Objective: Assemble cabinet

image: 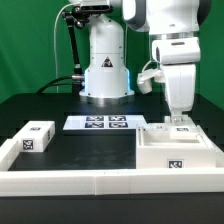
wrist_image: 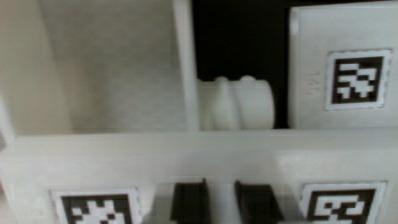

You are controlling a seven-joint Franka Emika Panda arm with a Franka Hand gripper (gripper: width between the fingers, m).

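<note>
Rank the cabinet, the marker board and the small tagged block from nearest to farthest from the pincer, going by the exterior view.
1. cabinet: directly beneath the pincer, on the exterior view's right.
2. marker board: flat at mid-table, toward the exterior view's left of the pincer.
3. small tagged block: at the exterior view's far left.

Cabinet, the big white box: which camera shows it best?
The exterior view. It shows the whole cabinet, a low white box with a tag on its front. The wrist view is too close: it shows only bits of white wall and some tags.
</note>
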